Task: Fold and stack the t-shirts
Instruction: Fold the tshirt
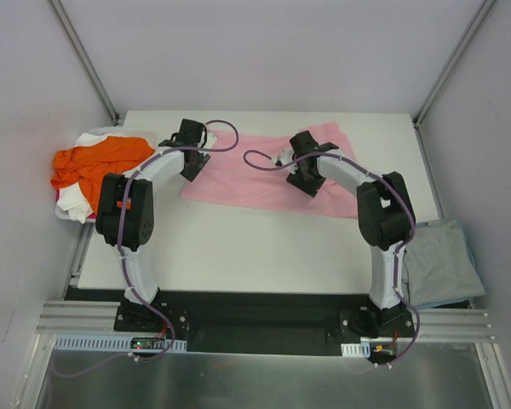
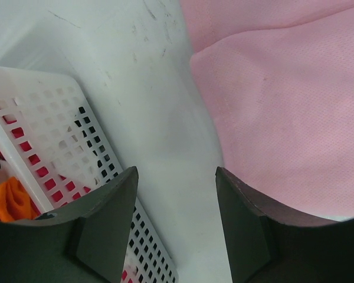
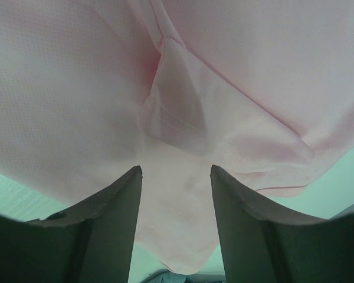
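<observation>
Looking down from above, the top view alone takes in everything at once: the shirts and two arms. One pink shirt [image 1: 264, 179] lies spread across the far half of the table [image 1: 238, 247]. One orange shirt [image 1: 94, 162] is heaped on one white shirt [image 1: 78, 203] in the single basket [image 1: 66, 215] at the left edge, and one grey shirt [image 1: 439, 260] overlaps the right edge near the right arm's base. That view hides the gaps between the jaws; the wrist views show them. The left gripper [image 2: 177, 177] hangs at the pink shirt's left edge, jaws apart with only bare table between them, gripping nothing. The basket's perforated white wall lies to one side of it and pink cloth to the other. The right gripper [image 3: 177, 171] hangs over the pink shirt's right part, jaws likewise apart and not clamped. A hemmed fold of the cloth shows beyond them, and whether the tips touch the cloth cannot be told.
</observation>
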You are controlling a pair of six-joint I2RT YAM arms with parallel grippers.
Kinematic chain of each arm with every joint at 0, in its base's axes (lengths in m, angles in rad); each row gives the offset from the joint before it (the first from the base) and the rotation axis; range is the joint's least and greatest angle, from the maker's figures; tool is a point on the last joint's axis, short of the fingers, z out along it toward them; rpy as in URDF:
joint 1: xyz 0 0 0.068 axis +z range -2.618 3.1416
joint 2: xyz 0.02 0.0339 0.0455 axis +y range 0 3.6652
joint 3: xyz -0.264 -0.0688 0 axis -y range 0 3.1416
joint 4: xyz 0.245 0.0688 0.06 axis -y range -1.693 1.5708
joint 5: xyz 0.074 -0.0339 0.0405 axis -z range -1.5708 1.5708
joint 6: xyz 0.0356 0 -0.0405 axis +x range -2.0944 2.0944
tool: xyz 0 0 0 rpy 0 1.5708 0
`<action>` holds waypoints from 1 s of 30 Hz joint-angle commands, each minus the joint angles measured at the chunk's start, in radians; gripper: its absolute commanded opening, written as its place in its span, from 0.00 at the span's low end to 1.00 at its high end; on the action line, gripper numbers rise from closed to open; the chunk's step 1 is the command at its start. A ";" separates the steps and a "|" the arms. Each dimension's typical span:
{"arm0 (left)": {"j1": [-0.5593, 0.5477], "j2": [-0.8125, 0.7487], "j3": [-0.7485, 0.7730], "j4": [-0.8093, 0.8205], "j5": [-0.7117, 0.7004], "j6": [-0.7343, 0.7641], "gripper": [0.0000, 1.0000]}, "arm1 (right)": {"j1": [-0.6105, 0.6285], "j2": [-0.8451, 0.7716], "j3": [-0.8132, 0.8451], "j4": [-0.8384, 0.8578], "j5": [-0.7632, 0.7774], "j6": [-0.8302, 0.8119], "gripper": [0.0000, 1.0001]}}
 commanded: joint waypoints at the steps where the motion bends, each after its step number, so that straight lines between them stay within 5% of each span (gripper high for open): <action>1: 0.003 -0.049 -0.016 0.008 0.020 -0.016 0.57 | 0.004 0.018 0.048 0.003 0.024 -0.007 0.54; 17: 0.003 -0.049 -0.015 0.008 0.023 -0.018 0.56 | -0.022 0.094 0.134 0.009 0.013 -0.035 0.43; 27: 0.003 -0.048 -0.016 0.008 0.020 -0.018 0.55 | -0.030 0.105 0.145 0.003 0.016 -0.041 0.16; 30: 0.003 -0.048 -0.019 0.008 0.018 -0.016 0.54 | -0.031 0.105 0.159 -0.004 0.022 -0.044 0.15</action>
